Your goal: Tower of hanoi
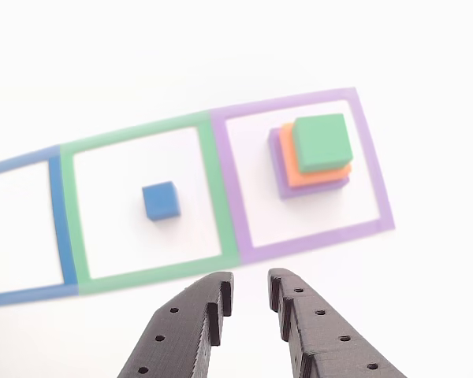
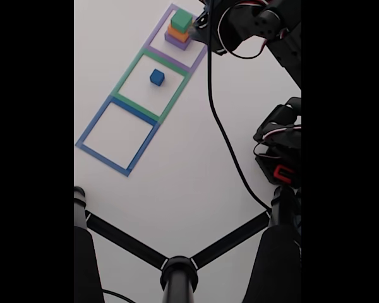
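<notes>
- Where the other view looks down past the wrist: gripper (image 1: 251, 293) at bottom edge, jaws apart, narrow gap, nothing between them.
- Blue cube (image 1: 158, 200) ahead of the jaws and off to their left, alone inside green taped outline (image 1: 138, 132), well clear of both fingertips (image 1: 218, 285).
- Stack ahead and to the right of the jaws, inside purple taped outline (image 1: 376, 169): purple block (image 1: 277, 167) lowest, orange block (image 1: 319, 176) on it, green cube (image 1: 322, 142) on top.
- Stack untouched by either jaw; white table (image 1: 426, 299) bare between.
- Blue taped outline (image 1: 57, 213) far left of the jaws.
- Fixed view: gripper (image 2: 201, 24) just beside the stack (image 2: 180, 28); blue cube (image 2: 156, 77) apart from it, one square further along; jaw gap not resolvable here.
</notes>
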